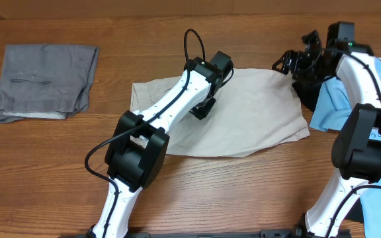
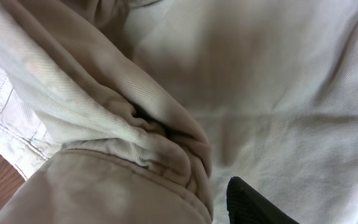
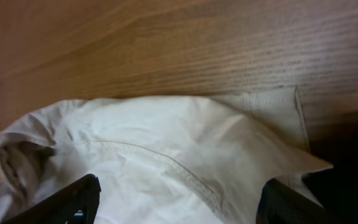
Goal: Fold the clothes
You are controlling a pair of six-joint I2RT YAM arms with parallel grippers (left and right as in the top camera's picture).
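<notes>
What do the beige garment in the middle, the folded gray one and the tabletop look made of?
The beige garment looks like woven cotton-like twill, matte: fine ribs and stitched seams show in the wrist views. The gray folded garment is likely a similar matte woven cloth, but it is too far away to confirm. The table is wood or wood-look laminate, with grain lines and a slight sheen.

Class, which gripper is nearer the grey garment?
Left. The left gripper is right of the grey garment, over the beige garment; the right gripper is farther right, at its corner.
</notes>
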